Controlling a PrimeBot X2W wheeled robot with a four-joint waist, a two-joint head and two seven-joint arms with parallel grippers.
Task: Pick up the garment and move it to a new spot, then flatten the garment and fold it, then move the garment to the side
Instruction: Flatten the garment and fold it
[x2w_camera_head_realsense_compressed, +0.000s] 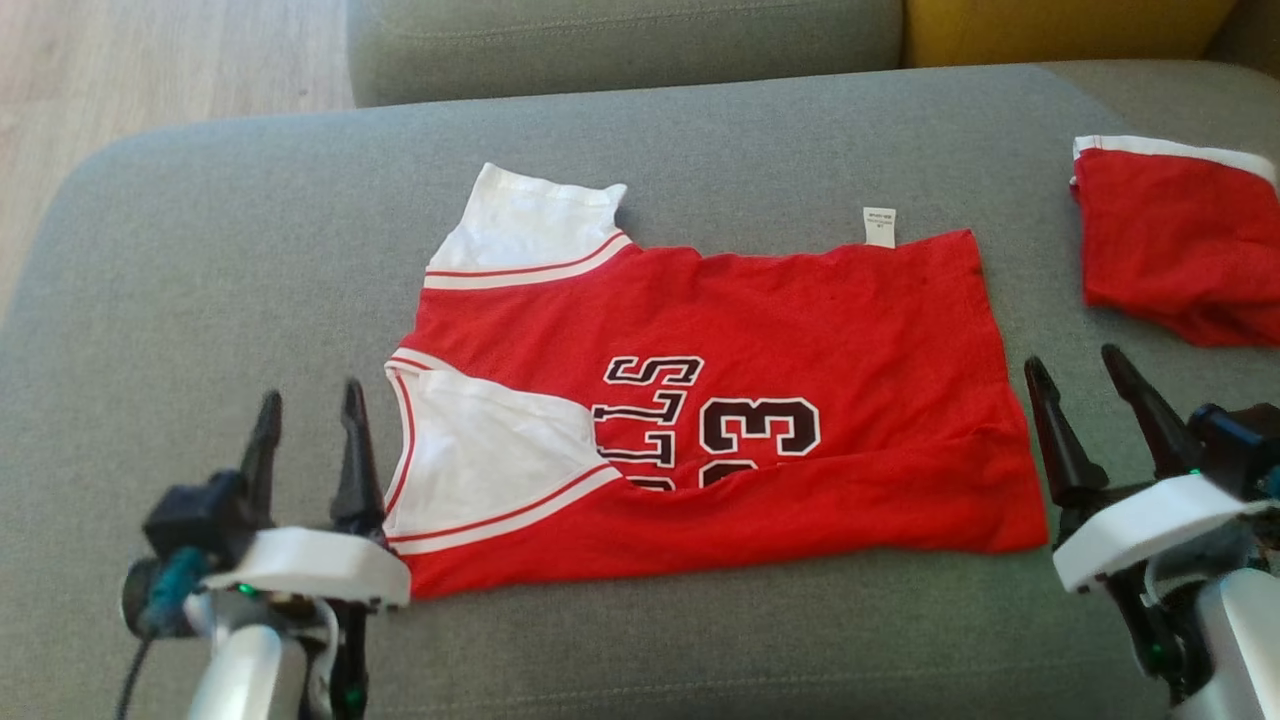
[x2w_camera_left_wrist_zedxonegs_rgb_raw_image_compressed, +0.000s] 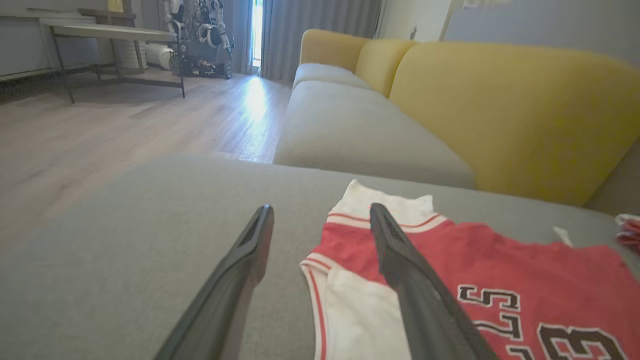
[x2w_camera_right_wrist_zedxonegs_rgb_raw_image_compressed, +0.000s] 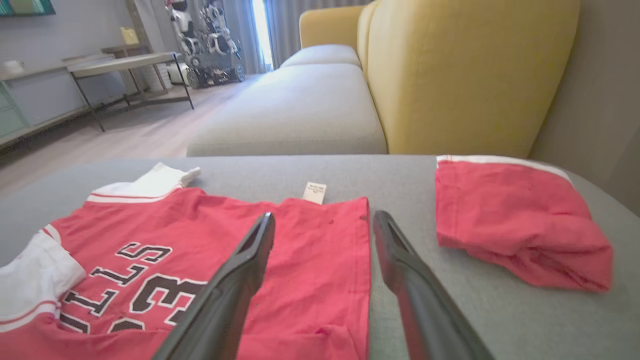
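Note:
The garment (x2w_camera_head_realsense_compressed: 760, 340) is a red jersey with white sleeves and dark lettering, lying on the grey sofa cushion (x2w_camera_head_realsense_compressed: 250, 250) with its near long edge folded up over the print. It also appears in the left wrist view (x2w_camera_left_wrist_zedxonegs_rgb_raw_image_compressed: 500, 260) and the right wrist view (x2w_camera_right_wrist_zedxonegs_rgb_raw_image_compressed: 300, 240). My left gripper (x2w_camera_head_realsense_compressed: 308, 405) stands open just left of the jersey's neck end, holding nothing; its fingers (x2w_camera_left_wrist_zedxonegs_rgb_raw_image_compressed: 405, 260) are near the collar edge. My right gripper (x2w_camera_head_realsense_compressed: 1080, 370) is open at the hem end, empty, fingers (x2w_camera_right_wrist_zedxonegs_rgb_raw_image_compressed: 250, 260) near the hem edge.
Another red cloth with white trim (x2w_camera_head_realsense_compressed: 1180, 240) lies at the cushion's right edge, also seen in the right wrist view (x2w_camera_right_wrist_zedxonegs_rgb_raw_image_compressed: 515, 220). A yellow sofa back (x2w_camera_left_wrist_zedxonegs_rgb_raw_image_compressed: 500, 110) rises behind. Wooden floor (x2w_camera_left_wrist_zedxonegs_rgb_raw_image_compressed: 100, 125) and a table (x2w_camera_left_wrist_zedxonegs_rgb_raw_image_compressed: 100, 35) lie to the left.

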